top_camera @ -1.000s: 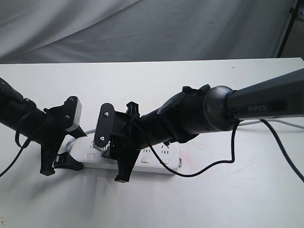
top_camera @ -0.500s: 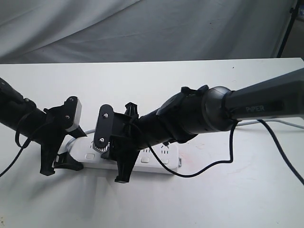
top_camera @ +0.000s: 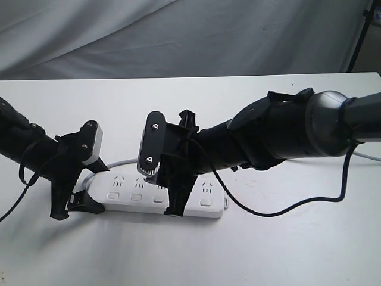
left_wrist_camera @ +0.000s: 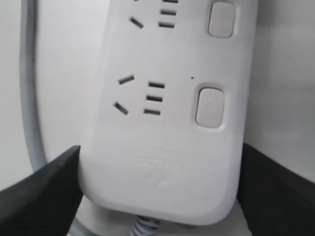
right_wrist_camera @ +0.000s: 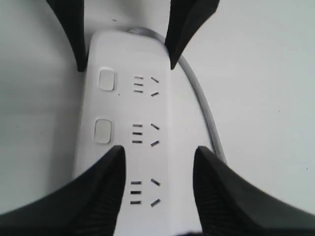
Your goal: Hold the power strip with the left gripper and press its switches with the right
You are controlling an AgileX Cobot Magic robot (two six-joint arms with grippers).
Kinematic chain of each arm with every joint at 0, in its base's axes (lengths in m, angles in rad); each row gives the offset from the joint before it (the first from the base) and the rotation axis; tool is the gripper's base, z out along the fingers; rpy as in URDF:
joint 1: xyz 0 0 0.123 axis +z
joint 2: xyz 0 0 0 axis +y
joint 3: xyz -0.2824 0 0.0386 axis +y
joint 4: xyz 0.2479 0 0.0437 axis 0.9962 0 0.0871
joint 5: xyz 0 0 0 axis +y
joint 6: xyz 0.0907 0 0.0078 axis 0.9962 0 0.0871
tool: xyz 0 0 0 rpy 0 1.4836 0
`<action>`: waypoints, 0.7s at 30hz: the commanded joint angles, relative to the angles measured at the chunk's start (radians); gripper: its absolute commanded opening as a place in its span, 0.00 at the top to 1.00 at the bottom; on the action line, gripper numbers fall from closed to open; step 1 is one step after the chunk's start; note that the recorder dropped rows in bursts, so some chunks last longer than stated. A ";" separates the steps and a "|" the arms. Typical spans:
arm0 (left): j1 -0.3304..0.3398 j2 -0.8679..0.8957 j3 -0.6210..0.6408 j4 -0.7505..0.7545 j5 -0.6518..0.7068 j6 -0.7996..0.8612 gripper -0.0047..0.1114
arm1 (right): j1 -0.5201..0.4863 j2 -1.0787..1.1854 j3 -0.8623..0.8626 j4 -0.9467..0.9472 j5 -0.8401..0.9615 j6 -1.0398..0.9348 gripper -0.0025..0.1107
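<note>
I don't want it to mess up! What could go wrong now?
The left pincer grips the power strip only at its cord end, so a push from the right pincer farther along might swivel it. The right pincer is open and wide, so it could miss the small switches.

The left claw (left_wrist_camera: pixel 157 164) clasps the power strip (left_wrist_camera: pixel 162 142) at its cord (left_wrist_camera: pixel 28 98) end, two switches (left_wrist_camera: pixel 210 106) showing.

Long flat white plastic power strip (top_camera: pixel 126 190) lies left-to-right on white table (top_camera: pixel 274 250), front of centre. Thin grey cord (top_camera: pixel 119 162) leaves its left end and runs behind it. Slim black left gripper (top_camera: pixel 74 208) straddles that end, one finger against each long side. Bulkier black right gripper (top_camera: pixel 164 193) sits over mid-strip, fingers spread; contact unclear.
</note>
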 commanded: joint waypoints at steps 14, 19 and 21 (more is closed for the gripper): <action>-0.005 -0.006 -0.006 -0.020 0.004 -0.003 0.43 | -0.009 0.054 0.011 0.017 -0.005 0.001 0.61; -0.005 -0.006 -0.006 -0.020 0.004 -0.003 0.43 | -0.009 0.062 0.011 0.017 -0.007 0.001 0.61; -0.005 -0.006 -0.006 -0.020 0.004 -0.003 0.43 | -0.009 0.062 0.011 0.017 -0.009 0.001 0.61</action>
